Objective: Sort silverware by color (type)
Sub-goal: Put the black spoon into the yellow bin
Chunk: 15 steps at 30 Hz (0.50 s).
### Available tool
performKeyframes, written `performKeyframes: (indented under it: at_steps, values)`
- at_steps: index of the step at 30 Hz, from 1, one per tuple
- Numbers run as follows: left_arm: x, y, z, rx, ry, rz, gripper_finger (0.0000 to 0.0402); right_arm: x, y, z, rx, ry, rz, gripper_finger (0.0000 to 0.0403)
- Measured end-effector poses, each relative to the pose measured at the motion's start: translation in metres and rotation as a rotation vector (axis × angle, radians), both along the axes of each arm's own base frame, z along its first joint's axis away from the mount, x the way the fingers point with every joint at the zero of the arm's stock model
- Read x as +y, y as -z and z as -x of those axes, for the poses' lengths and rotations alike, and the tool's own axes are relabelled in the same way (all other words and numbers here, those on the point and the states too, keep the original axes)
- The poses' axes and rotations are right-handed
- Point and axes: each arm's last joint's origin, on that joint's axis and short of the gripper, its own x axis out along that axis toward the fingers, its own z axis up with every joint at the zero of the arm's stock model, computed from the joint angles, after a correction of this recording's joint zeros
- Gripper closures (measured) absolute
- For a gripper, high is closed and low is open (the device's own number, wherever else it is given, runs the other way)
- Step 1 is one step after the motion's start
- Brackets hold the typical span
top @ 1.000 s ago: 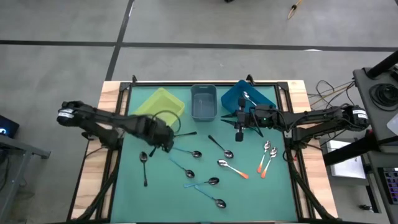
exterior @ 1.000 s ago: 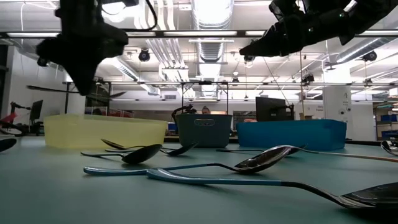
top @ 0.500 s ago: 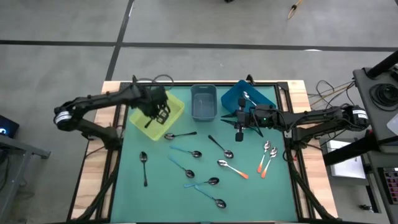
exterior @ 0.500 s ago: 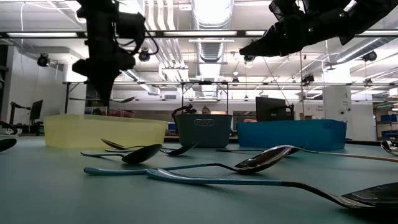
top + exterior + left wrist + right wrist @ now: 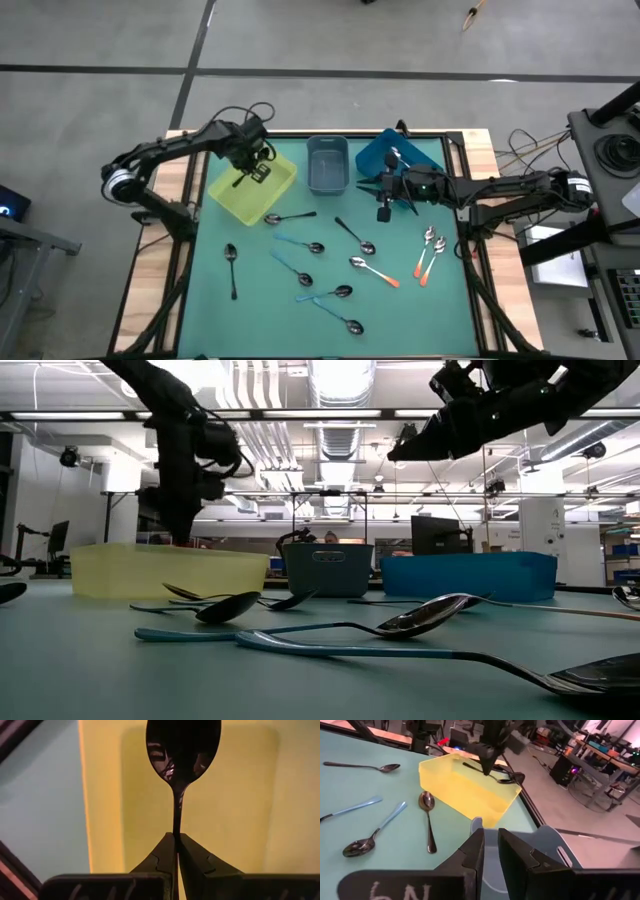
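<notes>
My left gripper (image 5: 256, 170) hangs over the yellow bin (image 5: 222, 190) at the far left, shut on a black spoon (image 5: 183, 750); the right wrist view also shows that spoon (image 5: 507, 779) above the bin. My right gripper (image 5: 366, 184) waits level just to the right of the grey-blue bin (image 5: 327, 165), its fingers (image 5: 476, 851) a narrow gap apart with nothing between them. Black (image 5: 232, 268), light-blue (image 5: 292, 268) and orange-handled (image 5: 376, 271) spoons lie flat on the green mat. My left gripper pinches the black spoon's thin handle (image 5: 176, 827) between its two fingers, some way back from the bowl. The fingers point down from above and lie across the handle. The spoon is lifted clear, roughly level over the yellow bin, its bowl (image 5: 516, 778) sticking out sideways.
A blue bin (image 5: 408, 160) at the far right holds a spoon. Several more spoons lie on the mat's middle and right (image 5: 428, 252). The table's wooden rim (image 5: 180, 150) and dark frame bars border the mat; the near left of the mat has free room.
My left gripper has carried the black spoon from above the mat's left middle toward the far edge, until it hangs over the yellow bin. It has sunk a little and rolled about its own axis. The spoon stays pinched and clear.
</notes>
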Motion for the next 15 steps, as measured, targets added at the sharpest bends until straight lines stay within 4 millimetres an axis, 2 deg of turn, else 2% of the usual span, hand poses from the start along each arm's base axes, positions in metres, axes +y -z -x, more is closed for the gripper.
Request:
performKeyframes:
  at_steps: [15]
  values:
    - [0.010, 0.040, -0.010, 0.106, 0.040, 0.067, 0.0401, -0.001, 0.002, 0.001, 0.012, 0.003, -0.005, 0.0355]
